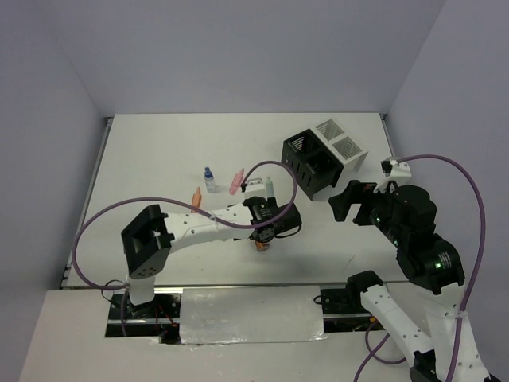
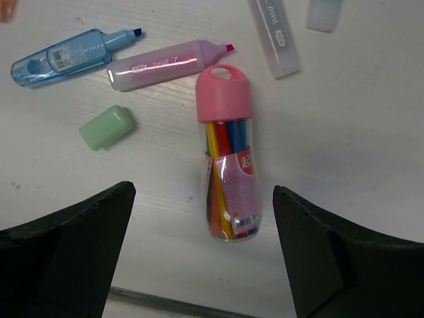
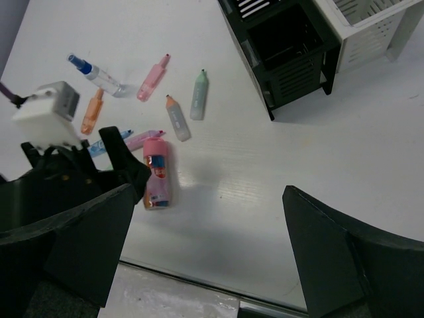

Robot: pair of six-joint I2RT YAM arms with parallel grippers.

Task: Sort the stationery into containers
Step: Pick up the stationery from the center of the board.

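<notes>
The left gripper [image 2: 204, 192] hung open over the white table [image 1: 159, 143], its two black fingers [image 2: 66, 245] spread wide on either side of a pink-capped pen tube [image 2: 228, 152] and touching neither side of it. In the left wrist view the tube lay flat with its cap toward 12 o'clock and coloured pens showing through the clear body. A loose green cap [image 2: 106, 127] sat at about 9 o'clock from the tube. A pale pink highlighter [image 2: 165, 63] and a blue highlighter [image 2: 66, 56] lay at 10 to 11 o'clock, and a grey highlighter [image 2: 275, 33] at 1 o'clock. The right gripper [image 3: 209, 193] was also released, jaws wide apart and holding nothing, above bare table. In the right wrist view the tube lay at its 9 o'clock, with a green highlighter [image 3: 197, 96], a pink highlighter [image 3: 152, 78], an orange highlighter [image 3: 91, 112] and a blue-capped bottle [image 3: 96, 73] scattered toward 10 and 11 o'clock. The black mesh box [image 1: 306, 163] stood at 1 o'clock from the left gripper in the top view, with the white mesh box [image 1: 340, 147] just beside it on its far right. None of the stationery in view lay in either box.
</notes>
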